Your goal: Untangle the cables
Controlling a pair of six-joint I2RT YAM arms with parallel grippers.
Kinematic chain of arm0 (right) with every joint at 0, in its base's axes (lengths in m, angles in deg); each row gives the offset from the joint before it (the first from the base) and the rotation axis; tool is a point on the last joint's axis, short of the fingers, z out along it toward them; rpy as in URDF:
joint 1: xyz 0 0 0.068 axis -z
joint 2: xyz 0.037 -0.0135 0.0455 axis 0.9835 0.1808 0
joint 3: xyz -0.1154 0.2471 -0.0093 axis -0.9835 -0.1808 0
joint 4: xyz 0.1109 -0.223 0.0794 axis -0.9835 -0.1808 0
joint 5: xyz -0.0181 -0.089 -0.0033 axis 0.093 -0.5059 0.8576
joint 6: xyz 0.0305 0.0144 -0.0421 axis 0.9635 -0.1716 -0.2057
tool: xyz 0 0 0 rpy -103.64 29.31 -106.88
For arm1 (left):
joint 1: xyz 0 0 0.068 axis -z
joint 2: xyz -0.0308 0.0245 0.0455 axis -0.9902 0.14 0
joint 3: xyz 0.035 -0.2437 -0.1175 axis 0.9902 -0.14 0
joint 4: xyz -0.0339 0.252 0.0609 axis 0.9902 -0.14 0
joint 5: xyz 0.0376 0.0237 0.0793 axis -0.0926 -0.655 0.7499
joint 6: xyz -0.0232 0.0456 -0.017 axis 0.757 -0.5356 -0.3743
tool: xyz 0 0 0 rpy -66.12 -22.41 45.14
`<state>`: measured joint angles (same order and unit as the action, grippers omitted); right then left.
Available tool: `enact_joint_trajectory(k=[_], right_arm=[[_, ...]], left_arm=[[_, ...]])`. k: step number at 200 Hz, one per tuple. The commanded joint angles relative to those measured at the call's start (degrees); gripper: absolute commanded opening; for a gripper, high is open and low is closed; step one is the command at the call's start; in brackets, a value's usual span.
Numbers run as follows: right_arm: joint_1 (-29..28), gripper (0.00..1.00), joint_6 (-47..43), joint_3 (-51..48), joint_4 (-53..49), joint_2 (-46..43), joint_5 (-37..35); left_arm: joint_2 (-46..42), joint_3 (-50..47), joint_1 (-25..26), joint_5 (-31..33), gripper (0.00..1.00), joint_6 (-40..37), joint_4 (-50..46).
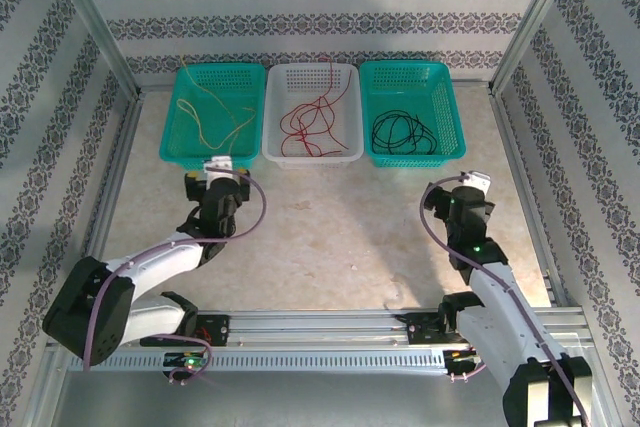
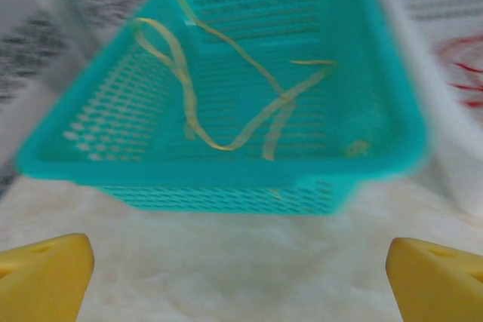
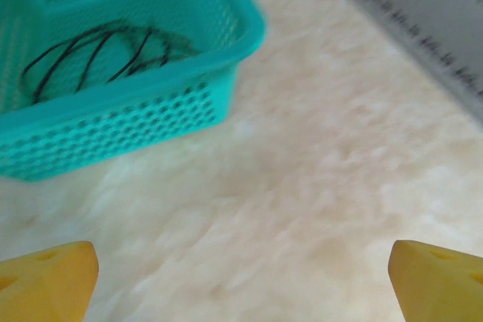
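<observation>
Three baskets stand in a row at the far side of the counter [image 1: 330, 237], close side by side: a left teal basket [image 1: 172, 127], a white basket [image 1: 312, 158] in the middle and a right teal basket [image 1: 412, 159]. We see the yellow cables [image 2: 186, 96] in the left teal basket, loosely looped. Their long run slants from the far left corner toward the near right, and one strand reaches up to the far rim. The red cables [image 1: 318, 117] lie in the white basket, running mostly far to near in wavy loops. The black cables [image 1: 392, 130] sit coiled in rough rings in the right teal basket, so we cannot name a long axis for them. The left claw [image 2: 241, 280] hovers over bare counter just in front of the left teal basket, its yellow fingertips [image 2: 45, 277] spread wide and holding nothing. The right claw [image 3: 241, 280] hangs near the right teal basket's near right corner, likewise wide apart and empty.
</observation>
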<state>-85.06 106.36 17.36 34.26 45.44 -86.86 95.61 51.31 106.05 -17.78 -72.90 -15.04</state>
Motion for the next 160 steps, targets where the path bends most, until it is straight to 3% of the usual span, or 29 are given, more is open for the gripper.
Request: enact_joint_trajectory(k=[1,18,59,77,95,111,123,141,152,160], right_arm=[[-0.1,0.98,-5.2,-3.4,13.4,3.1,-11.7],[0.0,0.98,-6.2,-4.9,18.7,8.5,-9.9],[0.1,0.99,-9.8,-5.4,37.5,21.3,0.4],[0.8,0.98,-11.6,-5.0,48.3,28.4,6.2],[0.9,0.98,-18.0,-1.1,47.5,32.8,13.1],[2.9,0.98,-17.3,-2.3,57.1,40.2,16.6],[3.7,0.99,-16.8,-4.2,69.7,46.6,18.8],[4.4,0.98,-17.0,-1.2,57.0,42.6,19.9],[4.4,0.98,-16.1,-0.6,59.4,45.1,19.3],[4.8,0.98,-15.5,1.7,55.3,44.6,19.1]], left_arm=[[0.2,0.1,-4.0,2.7,0.99,-3.2,6.2],[2.3,0.2,-4.8,2.4,0.99,-8.3,7.0],[5.4,-2.5,-7.7,-1.6,0.99,-3.5,3.6],[7.0,-5.6,-9.8,-8.1,0.99,-5.5,15.8],[10.7,-5.1,-11.9,-12.2,0.99,-7.1,21.3],[14.6,-5.0,-13.2,-14.8,0.99,-10.3,26.2],[19.2,-4.8,-15.6,-17.4,0.99,-9.6,31.4],[17.9,-3.7,-18.7,-22.6,0.99,-6.2,26.1],[20.0,-6.0,-20.6,-25.9,0.99,-5.0,32.1],[23.6,-7.1,-21.0,-26.2,0.99,-5.4,39.1]])
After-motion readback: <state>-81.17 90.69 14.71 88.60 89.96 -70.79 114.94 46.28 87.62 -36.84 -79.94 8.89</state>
